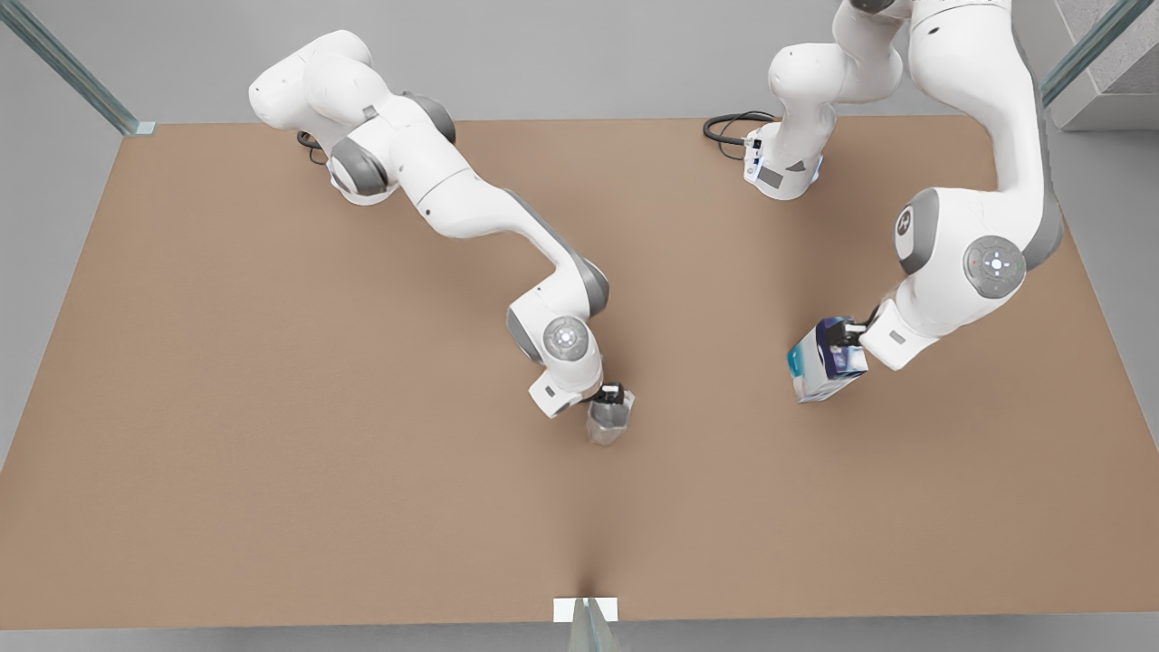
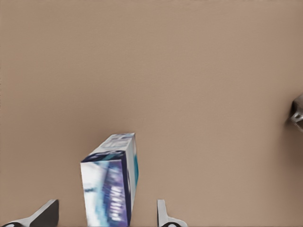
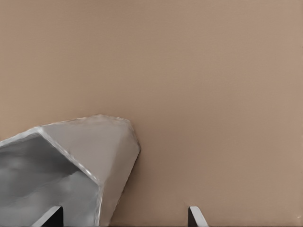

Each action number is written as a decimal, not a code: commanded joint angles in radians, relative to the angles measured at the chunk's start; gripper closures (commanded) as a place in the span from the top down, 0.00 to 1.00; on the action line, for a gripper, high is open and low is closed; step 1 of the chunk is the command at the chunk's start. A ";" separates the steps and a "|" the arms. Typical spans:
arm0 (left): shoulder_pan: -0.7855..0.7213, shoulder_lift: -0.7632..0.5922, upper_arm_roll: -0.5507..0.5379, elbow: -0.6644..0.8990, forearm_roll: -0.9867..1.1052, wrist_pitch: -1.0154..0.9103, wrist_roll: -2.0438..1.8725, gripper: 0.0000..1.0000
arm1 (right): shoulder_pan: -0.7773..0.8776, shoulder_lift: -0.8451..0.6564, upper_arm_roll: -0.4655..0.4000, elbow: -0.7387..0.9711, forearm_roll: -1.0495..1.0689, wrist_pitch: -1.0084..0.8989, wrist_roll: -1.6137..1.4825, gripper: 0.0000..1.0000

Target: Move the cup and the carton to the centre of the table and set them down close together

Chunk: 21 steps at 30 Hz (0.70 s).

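Bare brown table [image 1: 272, 453] stretched wide on the front view's left when I looked, with nothing near its edges. Near the middle my right gripper [image 1: 613, 396] sat at the cup [image 1: 607, 421]; in the right wrist view its fingers [image 3: 52, 216] stood wide, one against the cup's rim and the other well clear, so I could not tell whether it gripped. Open tabletop separated the cup from the carton [image 1: 822, 367], toward the front view's right. My left gripper [image 1: 849, 340] was at the carton's top; in the left wrist view both fingers [image 2: 163, 215] stood apart from its sides. Plenty of room remained between the carton and the right edge.
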<state>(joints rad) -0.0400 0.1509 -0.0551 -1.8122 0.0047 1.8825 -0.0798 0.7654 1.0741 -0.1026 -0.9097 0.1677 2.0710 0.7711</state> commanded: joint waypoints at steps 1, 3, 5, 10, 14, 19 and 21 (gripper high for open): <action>-0.001 0.001 0.000 -0.010 0.000 0.012 0.000 1.00 | 0.000 0.000 -0.002 0.000 -0.001 0.000 -0.001 1.00; 0.009 0.004 0.001 -0.032 0.000 0.026 0.002 1.00 | -0.006 -0.002 -0.012 0.000 -0.007 0.003 -0.004 1.00; 0.015 0.001 0.001 -0.055 0.000 0.041 0.002 1.00 | -0.008 -0.002 -0.015 0.000 -0.008 0.003 -0.004 1.00; 0.031 0.009 0.001 -0.116 0.000 0.089 0.000 1.00 | -0.008 -0.003 -0.023 0.000 -0.008 0.001 -0.001 1.00; 0.032 0.013 0.006 -0.137 0.000 0.092 0.000 1.00 | -0.006 -0.006 -0.019 0.002 -0.007 0.001 0.010 1.00; 0.032 0.045 0.006 -0.147 0.000 0.093 0.000 1.00 | -0.008 -0.054 -0.017 0.003 -0.004 -0.074 0.007 1.00; 0.032 0.062 0.006 -0.145 -0.002 0.093 0.000 1.00 | -0.024 -0.134 -0.014 0.002 -0.004 -0.176 -0.003 1.00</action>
<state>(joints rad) -0.0076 0.2129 -0.0491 -1.9581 0.0035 1.9758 -0.0798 0.7186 0.9082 -0.1153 -0.9103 0.1641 1.8664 0.7653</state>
